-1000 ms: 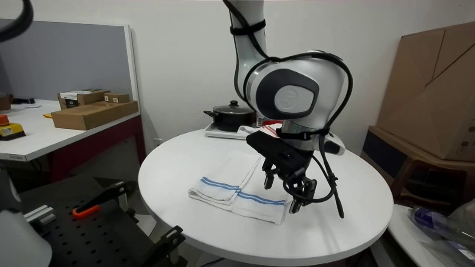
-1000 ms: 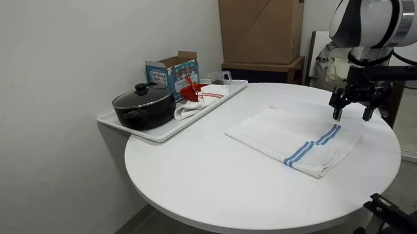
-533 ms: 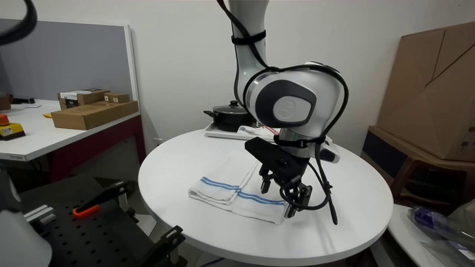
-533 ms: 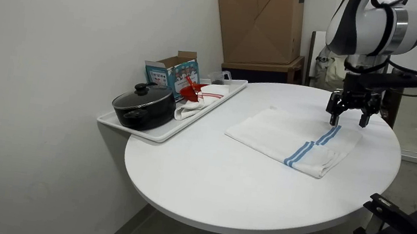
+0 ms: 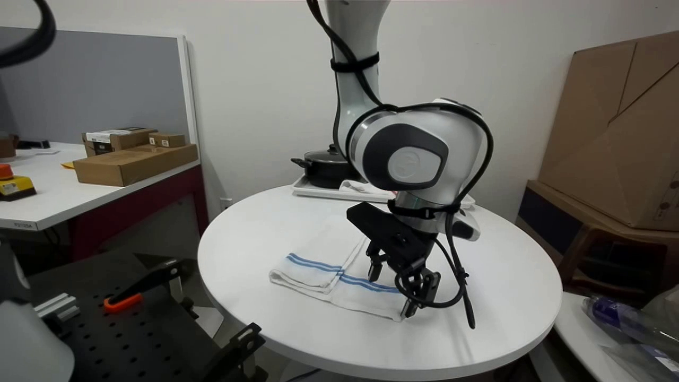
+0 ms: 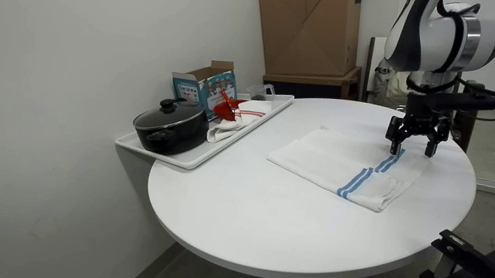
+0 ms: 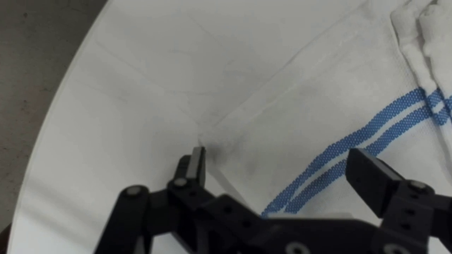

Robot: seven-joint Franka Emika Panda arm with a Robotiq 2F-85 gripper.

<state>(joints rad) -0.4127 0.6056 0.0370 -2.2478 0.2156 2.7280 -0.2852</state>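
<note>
The gripper [image 7: 277, 153] stands low in the wrist view with its fingers spread wide and nothing pinched between them. The white towel with blue stripes [image 7: 310, 120] lies folded on the round table [image 6: 264, 227], right of centre in an exterior view, and fills much of the right of the wrist view. There, one finger sits at a corner of the cloth, left of centre, while its partner stands over the stripes at lower right; whether either tip touches the fabric cannot be told. The step in hand seems to be setting the fingers about that corner. To do it well, the outer finger probably belongs just beyond the cloth's edge, with both tips meeting the table lightly: closing too high would likely skim over flat cloth, and pressing hard might ruck the layers. Left of centre in an exterior view, a white tray [image 6: 201, 156] bears a lidded black pot [image 6: 171, 129], its contents hidden, a red bowl-like piece [image 6: 227, 109] and a red-striped towel [image 6: 241, 121]. Just behind the pot stands a blue carton [image 6: 206, 86], flaps unfolded, its inside unseen. Toward the tray's far end, a clear measuring cup [image 6: 257, 91] shows a dark patch within, too small to make out.
</note>
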